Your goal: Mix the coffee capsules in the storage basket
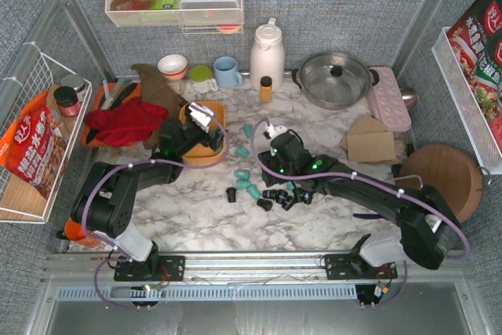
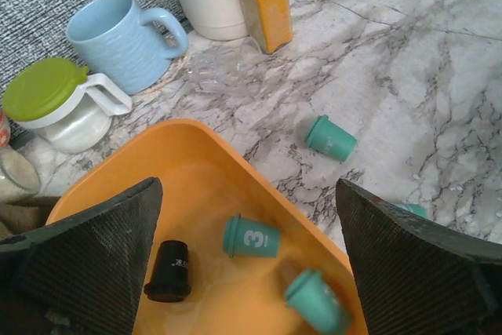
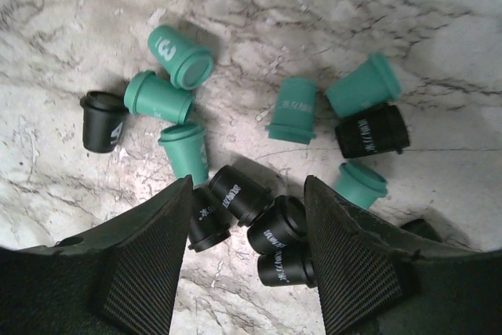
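The orange storage basket (image 1: 210, 154) sits left of centre. In the left wrist view it (image 2: 196, 162) holds one black capsule (image 2: 169, 271) and two teal capsules (image 2: 251, 237). My left gripper (image 1: 194, 132) hangs open and empty above it (image 2: 251, 272). More teal and black capsules (image 1: 249, 187) lie loose on the marble. My right gripper (image 1: 281, 187) is partly open, its fingers (image 3: 357, 272) well above several black capsules (image 3: 274, 225). Teal capsules (image 3: 176, 56) lie beyond them. One teal capsule (image 2: 329, 137) lies just outside the basket.
A blue mug (image 1: 227, 71), green-lidded cup (image 1: 201, 73), white jug (image 1: 267, 54), spice bottle (image 1: 266, 89) and steel pot (image 1: 335, 78) stand at the back. A red cloth (image 1: 121, 123) lies left of the basket. A round wooden board (image 1: 443, 178) is at the right.
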